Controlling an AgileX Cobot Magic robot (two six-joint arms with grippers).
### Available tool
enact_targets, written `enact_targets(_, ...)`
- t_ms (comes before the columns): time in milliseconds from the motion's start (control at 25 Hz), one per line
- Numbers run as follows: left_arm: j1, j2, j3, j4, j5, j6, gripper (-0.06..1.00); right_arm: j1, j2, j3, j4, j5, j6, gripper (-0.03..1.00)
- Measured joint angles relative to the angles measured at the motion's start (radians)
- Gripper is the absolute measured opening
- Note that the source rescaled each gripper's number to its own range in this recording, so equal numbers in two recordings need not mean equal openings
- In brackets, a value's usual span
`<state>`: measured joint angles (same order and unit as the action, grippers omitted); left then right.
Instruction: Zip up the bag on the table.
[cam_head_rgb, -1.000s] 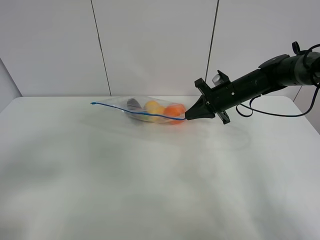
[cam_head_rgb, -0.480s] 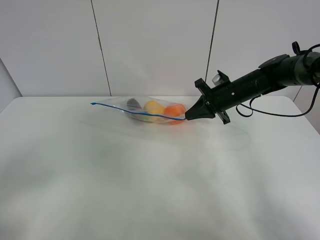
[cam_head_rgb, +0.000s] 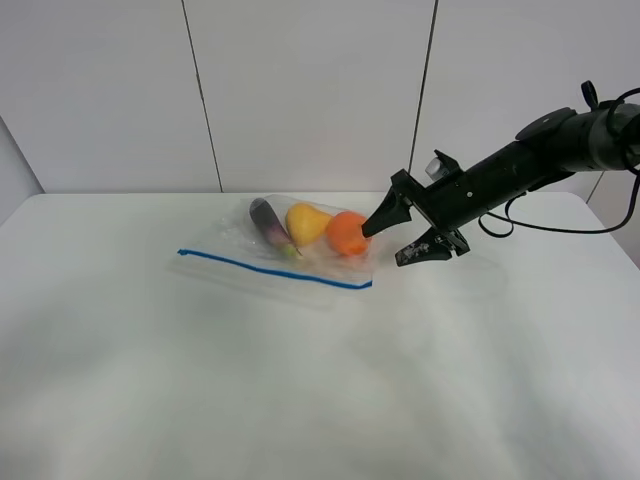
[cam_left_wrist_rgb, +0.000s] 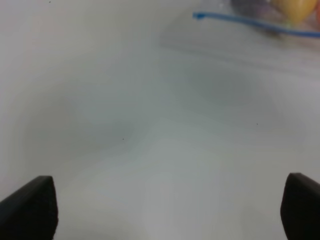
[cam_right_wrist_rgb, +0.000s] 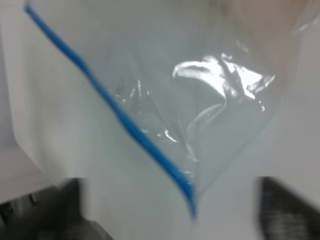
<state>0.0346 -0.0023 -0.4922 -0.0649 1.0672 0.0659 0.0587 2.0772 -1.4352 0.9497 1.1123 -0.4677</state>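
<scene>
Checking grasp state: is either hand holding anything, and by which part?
Nothing is held. The right hand is open just off the bag, which lies on the table. The left hand is open over bare table.

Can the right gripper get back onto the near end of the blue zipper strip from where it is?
Probably yes. The right gripper hangs open just beside the bag, and the blue zipper strip is still up off the table with nothing between them.

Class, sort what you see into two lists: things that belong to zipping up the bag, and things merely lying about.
Belongs to the job:
the bag
blue zipper strip
right gripper
the table

Lying about:
nothing loose; eggplant, pear and orange sit inside the bag
</scene>
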Motion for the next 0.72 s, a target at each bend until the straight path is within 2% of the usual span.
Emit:
enact_targets(80, 0.000, 0.000, 0.000, 0.000, 0.000, 0.000, 1.00, 0.000, 0.000, -0.033, -0.059, 0.022, 0.015, 0.96)
enact_targets(200, 0.000, 0.000, 0.000, 0.000, 0.000, 0.000, 1.00, 0.000, 0.000, -0.127, -0.220, 0.050, 0.099, 0.99)
enact_targets(400, 0.000, 0.000, 0.000, 0.000, 0.000, 0.000, 1.00, 0.023, 0.000, -0.285, -0.608, 0.054, 0.275, 0.99)
enact_targets(520, 0.000, 0.000, 0.000, 0.000, 0.000, 0.000, 1.00, 0.023, 0.000, -0.312, -0.781, 0.080, 0.330, 0.99)
enact_targets(600, 0.000, 0.000, 0.000, 0.000, 0.000, 0.000, 1.00, 0.007, 0.000, -0.315, -0.852, 0.097, 0.340, 0.99)
enact_targets(720, 0.000, 0.000, 0.000, 0.000, 0.000, 0.000, 1.00, -0.032, 0.000, -0.315, -0.876, 0.101, 0.343, 0.99)
